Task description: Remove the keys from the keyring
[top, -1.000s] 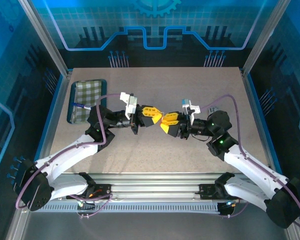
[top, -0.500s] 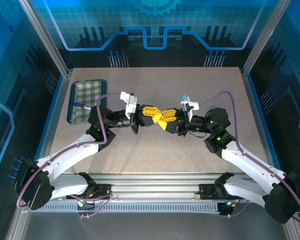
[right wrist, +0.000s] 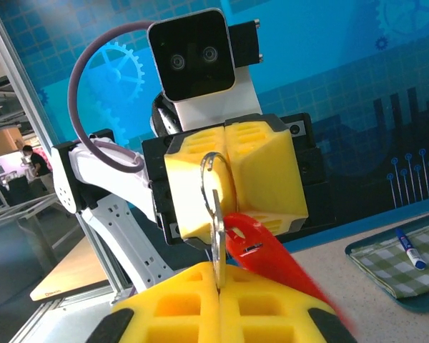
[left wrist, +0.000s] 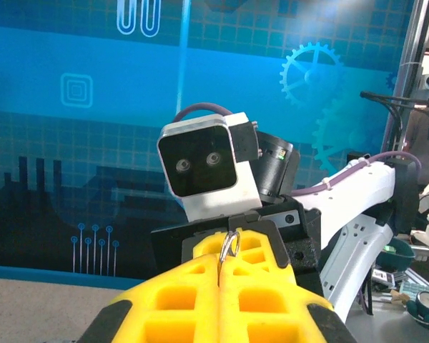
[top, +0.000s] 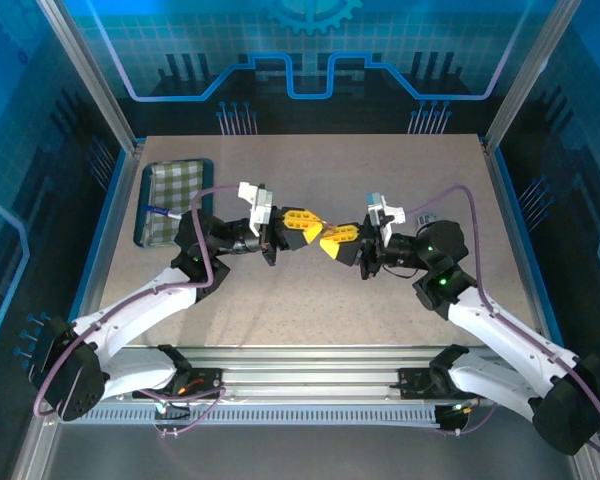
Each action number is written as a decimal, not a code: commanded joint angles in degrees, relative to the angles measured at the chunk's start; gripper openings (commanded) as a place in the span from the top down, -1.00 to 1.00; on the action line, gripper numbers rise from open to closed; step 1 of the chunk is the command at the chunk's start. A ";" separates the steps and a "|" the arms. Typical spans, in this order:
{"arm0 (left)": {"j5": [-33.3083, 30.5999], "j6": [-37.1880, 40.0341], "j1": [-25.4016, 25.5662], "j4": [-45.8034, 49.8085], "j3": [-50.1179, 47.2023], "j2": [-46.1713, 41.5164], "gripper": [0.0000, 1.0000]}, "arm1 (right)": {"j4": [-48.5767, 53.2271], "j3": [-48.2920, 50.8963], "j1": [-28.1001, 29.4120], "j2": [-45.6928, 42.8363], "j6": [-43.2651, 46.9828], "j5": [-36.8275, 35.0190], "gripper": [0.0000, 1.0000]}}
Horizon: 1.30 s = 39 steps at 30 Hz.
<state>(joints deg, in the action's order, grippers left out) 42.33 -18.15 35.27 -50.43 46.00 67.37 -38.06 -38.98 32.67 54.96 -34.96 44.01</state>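
Right wrist view — the right gripper (right wrist: 216,286) is clamped on the key (right wrist: 216,229), red keyring (right wrist: 261,250) hanging just beside the key. Beyond the key the left gripper (top: 310,222) pinches a metal loop (right wrist: 214,166) — a skewed pull could slip the thin key loose.

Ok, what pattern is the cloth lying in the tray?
Green-and-white check; the cloth shows best in the right wrist view.

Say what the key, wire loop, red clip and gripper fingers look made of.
Key, pinched in the right gripper: metal, bright silvery sheen.
Wire loop, in the left gripper: thin metal, shiny.
Red clip: probably plastic, glossy saturated red; blurred, so unsure.
Fingers: yellow, matte, moulded pockets; likely plastic or rubber.
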 commanded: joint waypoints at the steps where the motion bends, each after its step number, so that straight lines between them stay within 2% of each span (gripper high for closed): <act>1: 1.63 3.08 -0.11 3.58 0.52 -1.35 1.00 | -1.66 -0.13 -1.22 -1.57 0.17 -0.93 0.71; 8: 1.19 4.01 0.34 4.46 0.78 -1.54 1.00 | -8.49 -0.84 -1.22 1.62 -4.70 1.23 0.70; 14: 0.75 4.65 0.68 4.59 0.50 -1.86 1.00 | -8.95 -0.86 -1.25 2.17 -5.53 0.63 0.48; 20: 0.32 5.16 0.76 4.64 0.13 -2.20 1.00 | -7.49 -1.57 -1.28 2.15 -4.49 0.99 1.00; 24: -1.93 8.20 1.10 4.89 -0.94 -3.31 1.00 | -1.08 -2.40 -1.37 1.11 0.01 1.01 1.00; 27: -4.98 14.51 2.54 5.09 -2.13 -4.13 1.00 | 12.98 -5.23 -1.34 -1.38 10.98 -1.11 1.00; 31: -10.68 28.35 6.91 11.69 -1.35 -4.98 1.00 | 30.65 -9.56 -1.25 -4.92 24.82 -9.32 1.00; 34: -15.28 35.16 9.09 14.66 -1.10 -5.80 1.00 | 35.44 -10.80 -1.81 -7.01 30.23 -14.22 1.00; 39: -19.12 43.47 11.97 18.93 -0.34 -6.91 1.00 | 36.08 -10.96 -1.91 -8.50 33.02 -22.19 1.00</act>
<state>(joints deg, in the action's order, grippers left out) 24.12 16.62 45.32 -36.62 44.47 62.43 -4.19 -47.70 31.81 47.20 -7.49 33.69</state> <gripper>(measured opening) 0.052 0.064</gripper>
